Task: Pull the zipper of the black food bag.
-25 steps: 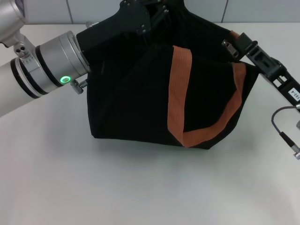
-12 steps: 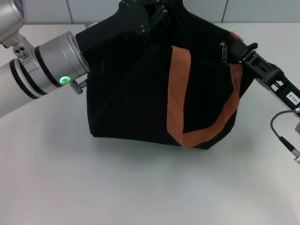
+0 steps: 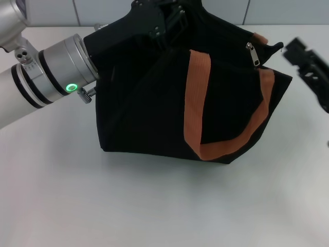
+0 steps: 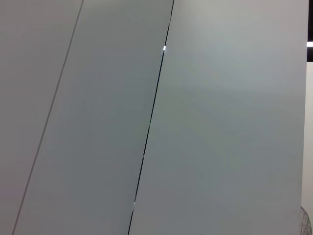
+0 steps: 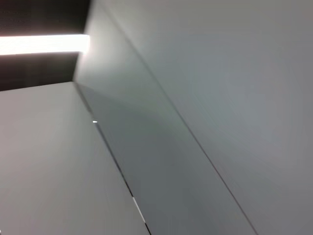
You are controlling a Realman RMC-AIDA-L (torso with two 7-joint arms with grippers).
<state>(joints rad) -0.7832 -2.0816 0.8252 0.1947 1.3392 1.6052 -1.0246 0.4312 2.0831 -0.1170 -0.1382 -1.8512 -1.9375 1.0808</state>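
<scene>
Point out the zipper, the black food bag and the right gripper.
zipper [image 3: 251, 53], head view, on the silver pull tab.
black food bag [image 3: 139, 113], head view, on its black front panel.
right gripper [image 3: 303, 59], head view, on its blurred black tip.

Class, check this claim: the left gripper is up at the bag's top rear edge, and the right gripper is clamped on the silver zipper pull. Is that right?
Not quite. In the head view the right gripper is clear of the black food bag, and the zipper hangs free. The left gripper is at the top rear edge, as stated.

A robot test bench in a lab-like room — plain white table [image 3: 154, 206], grey panelled wall [image 4: 220, 122] with thin seams — bare of household furnishings.
</scene>
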